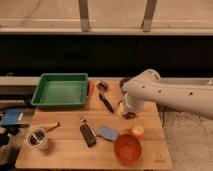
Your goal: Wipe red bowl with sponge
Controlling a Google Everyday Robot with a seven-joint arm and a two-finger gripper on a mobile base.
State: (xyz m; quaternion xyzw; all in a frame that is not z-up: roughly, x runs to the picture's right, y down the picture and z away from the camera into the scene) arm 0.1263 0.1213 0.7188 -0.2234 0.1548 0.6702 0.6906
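- Bowl [127, 149]: round, plain, orange-red, upright; sits at near edge of table [60, 156].
- Sponge [107, 133]: flat blue-grey pad, approx. rectangular; just behind bowl, btwn black remote [88, 135] and orange fruit [137, 131].
- Claw [124, 109]: mid-table, mostly hidden under white arm; beyond sponge and bowl, apart from both. Fingers spread, nothing gripped.
- Green tray [61, 90]: far side, picture-left.

Matt wooden table [65, 150], glossy red bowl [127, 149]
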